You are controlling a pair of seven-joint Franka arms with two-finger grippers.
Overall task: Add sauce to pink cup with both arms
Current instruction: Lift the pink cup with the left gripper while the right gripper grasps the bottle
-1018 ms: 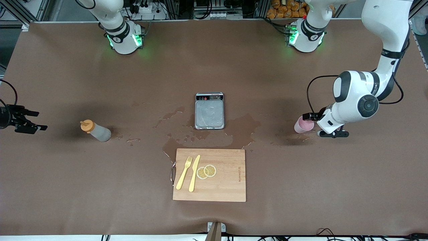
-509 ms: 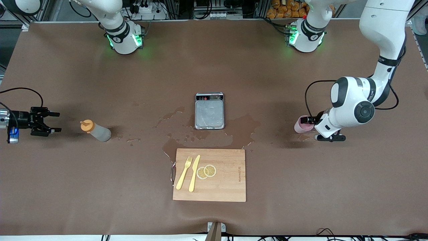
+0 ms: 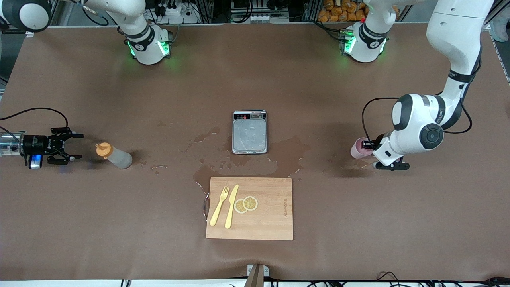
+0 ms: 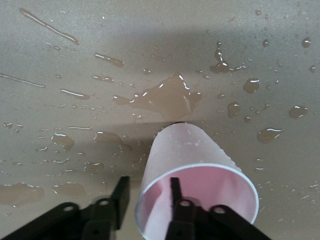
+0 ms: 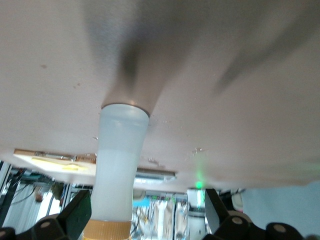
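Clearly the left pincer [image 4: 147, 200] is closing on the pale pink cup's [image 4: 192, 165] rim; right pincer [image 3: 73, 146] wide.

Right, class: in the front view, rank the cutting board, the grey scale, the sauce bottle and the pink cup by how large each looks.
1. Cutting board, clearly largest.
2. Grey scale.
3. Sauce bottle.
4. Pink cup, smallest as seen, though the left gripper hides part of it, so third and fourth are less certain.
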